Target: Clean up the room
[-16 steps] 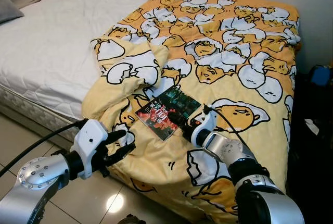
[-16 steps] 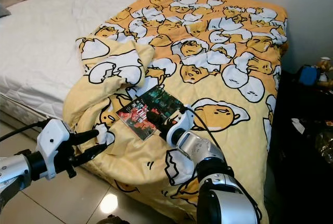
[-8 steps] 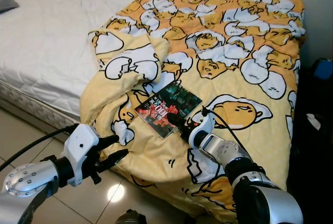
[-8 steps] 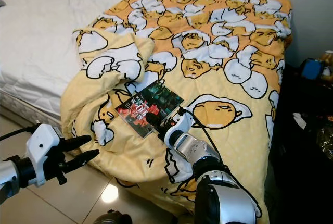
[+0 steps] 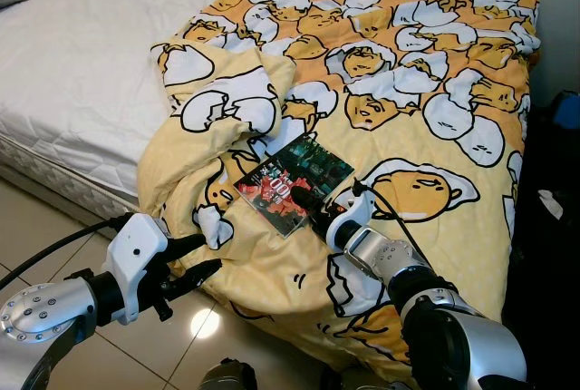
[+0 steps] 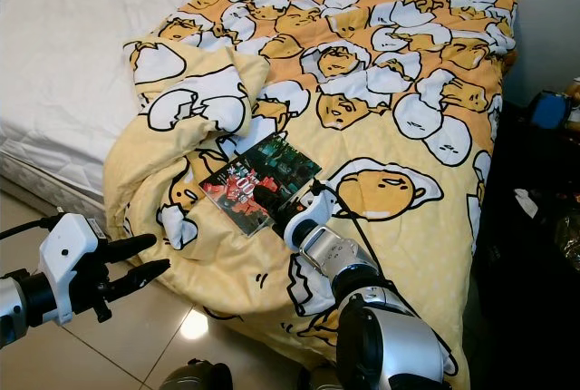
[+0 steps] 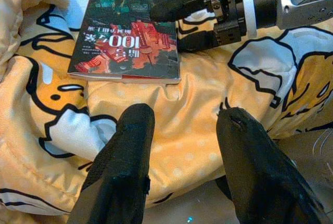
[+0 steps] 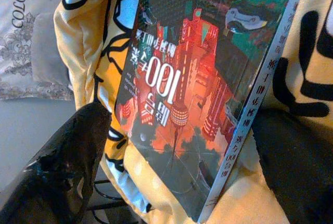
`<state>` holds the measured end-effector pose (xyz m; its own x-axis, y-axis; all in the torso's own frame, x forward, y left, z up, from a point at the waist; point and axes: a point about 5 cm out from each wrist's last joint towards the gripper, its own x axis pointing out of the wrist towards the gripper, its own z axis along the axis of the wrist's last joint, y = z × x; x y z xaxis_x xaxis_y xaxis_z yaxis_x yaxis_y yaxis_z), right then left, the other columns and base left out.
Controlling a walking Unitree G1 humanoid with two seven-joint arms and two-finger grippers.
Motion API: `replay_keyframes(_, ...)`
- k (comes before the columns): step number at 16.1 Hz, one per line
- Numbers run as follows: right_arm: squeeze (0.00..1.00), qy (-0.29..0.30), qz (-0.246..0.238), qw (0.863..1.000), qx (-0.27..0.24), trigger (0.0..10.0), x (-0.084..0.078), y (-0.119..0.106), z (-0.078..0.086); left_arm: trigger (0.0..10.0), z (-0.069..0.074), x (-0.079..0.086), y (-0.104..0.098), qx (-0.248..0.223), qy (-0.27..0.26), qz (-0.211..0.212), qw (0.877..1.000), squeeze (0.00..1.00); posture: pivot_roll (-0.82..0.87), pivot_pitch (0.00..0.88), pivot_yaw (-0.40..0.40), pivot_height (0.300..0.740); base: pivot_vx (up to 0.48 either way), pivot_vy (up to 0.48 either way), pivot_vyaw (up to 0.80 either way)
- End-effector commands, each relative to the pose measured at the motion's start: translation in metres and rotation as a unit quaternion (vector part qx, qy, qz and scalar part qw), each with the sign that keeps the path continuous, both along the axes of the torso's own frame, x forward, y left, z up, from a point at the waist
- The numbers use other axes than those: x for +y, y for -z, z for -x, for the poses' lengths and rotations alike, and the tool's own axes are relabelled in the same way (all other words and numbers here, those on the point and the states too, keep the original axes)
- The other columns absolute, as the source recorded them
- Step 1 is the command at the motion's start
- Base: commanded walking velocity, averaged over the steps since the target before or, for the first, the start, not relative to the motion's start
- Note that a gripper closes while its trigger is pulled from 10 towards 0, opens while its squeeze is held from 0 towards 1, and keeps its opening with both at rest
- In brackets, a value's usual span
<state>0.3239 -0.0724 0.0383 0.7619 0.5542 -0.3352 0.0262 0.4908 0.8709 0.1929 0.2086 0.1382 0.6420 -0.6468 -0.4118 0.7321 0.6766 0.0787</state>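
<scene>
1. You see a soft quilted cloth blanket point(image 5: 399, 73), matt, printed with egg cartoons.
2. The book point(image 5: 294, 182) has a glossy paper cover that catches light.
3. The mattress point(image 5: 82, 73) looks like white stitched fabric, dull and dimpled.
4. The floor point(image 5: 36, 227) is shiny polished tile with a bright reflection.
5. Both arms look like brushed silver metal; the left gripper point(image 5: 207, 255) has matt black fingers on a white plastic housing.

Book point(image 5: 293, 183) on blanket point(image 5: 426, 91) near bed point(image 5: 82, 63) edge; right gripper point(image 5: 313, 211) fingers straddle book.
</scene>
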Motion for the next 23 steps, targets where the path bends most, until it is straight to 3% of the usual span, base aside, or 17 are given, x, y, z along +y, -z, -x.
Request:
replay_keyframes(1, 1.00, 0.001, 0.002, 1.000, -0.003, 10.0, 0.003, -0.001, -0.001, 10.0, 0.003, 0.000, -0.002, 0.000, 0.004, -0.007, 1.000, 0.30, 0.11, 0.155, 0.013, 0.740, 0.000, 0.000, 0.00)
replay_keyframes(4, 1.00, -0.011, 0.051, 0.998, 0.024, 10.0, 0.006, 0.017, 0.012, 10.0, 0.003, -0.002, -0.002, 0.001, 0.008, -0.010, 1.000, 0.30, 0.12, 0.163, 0.017, 0.740, 0.000, 0.000, 0.00)
replay_keyframes(6, 1.00, -0.007, 0.043, 0.999, 0.030, 10.0, 0.007, 0.021, 0.016, 10.0, 0.001, -0.002, -0.004, -0.002, 0.008, -0.013, 1.000, 0.30, 0.13, 0.164, 0.015, 0.740, 0.000, 0.000, 0.00)
replay_keyframes(7, 0.95, -0.010, 0.033, 0.999, 0.021, 10.0, 0.009, 0.018, 0.015, 10.0, 0.001, -0.001, -0.004, -0.002, 0.008, -0.013, 1.000, 0.29, 0.13, 0.163, 0.014, 0.740, 0.000, 0.000, 0.00)
replay_keyframes(8, 0.80, -0.015, 0.017, 1.000, 0.004, 10.0, 0.012, 0.012, 0.011, 10.0, 0.001, -0.001, -0.004, -0.003, 0.007, -0.015, 1.000, 0.29, 0.12, 0.163, 0.015, 0.740, 0.000, 0.000, 0.00)
replay_keyframes(9, 0.36, -0.007, 0.001, 1.000, -0.014, 10.0, 0.012, 0.004, 0.005, 10.0, 0.000, -0.002, -0.004, -0.005, 0.007, -0.014, 1.000, 0.29, 0.12, 0.158, 0.014, 0.740, 0.000, 0.000, 0.00)
replay_keyframes(10, 0.07, 0.000, -0.008, 1.000, -0.024, 10.0, 0.012, -0.001, 0.001, 10.0, -0.001, -0.003, -0.004, -0.006, 0.007, -0.012, 1.000, 0.29, 0.12, 0.153, 0.012, 0.740, 0.000, 0.000, 0.00)
replay_keyframes(11, 0.00, 0.006, -0.016, 0.999, -0.034, 10.0, 0.012, -0.006, -0.003, 10.0, -0.001, -0.004, -0.004, -0.007, 0.008, -0.009, 1.000, 0.29, 0.12, 0.153, 0.012, 0.740, 0.000, 0.000, 0.00)
replay_keyframes(13, 0.00, 0.020, -0.056, 0.997, -0.058, 10.0, 0.012, -0.024, -0.015, 10.0, -0.003, -0.005, -0.004, -0.008, 0.008, -0.007, 1.000, 0.29, 0.11, 0.148, 0.011, 0.740, 0.000, 0.000, 0.00)
replay_keyframes(16, 0.00, 0.022, -0.067, 0.995, -0.072, 10.0, 0.013, -0.033, -0.021, 10.0, -0.004, -0.006, -0.003, -0.008, 0.011, -0.005, 1.000, 0.29, 0.10, 0.146, 0.011, 0.740, 0.000, 0.000, 0.00)
replay_keyframes(21, 0.00, 0.011, -0.041, 0.998, -0.055, 10.0, 0.024, -0.027, -0.016, 10.0, -0.001, -0.006, -0.003, -0.002, 0.017, -0.005, 1.000, 0.29, 0.12, 0.167, 0.019, 0.740, 0.000, 0.000, 0.00)
replay_keyframes(23, 0.00, 0.029, -0.004, 0.999, -0.013, 10.0, 0.027, -0.015, -0.010, 10.0, 0.005, -0.004, -0.005, 0.008, 0.020, -0.012, 1.000, 0.29, 0.14, 0.201, 0.033, 0.740, 0.000, 0.000, 0.00)
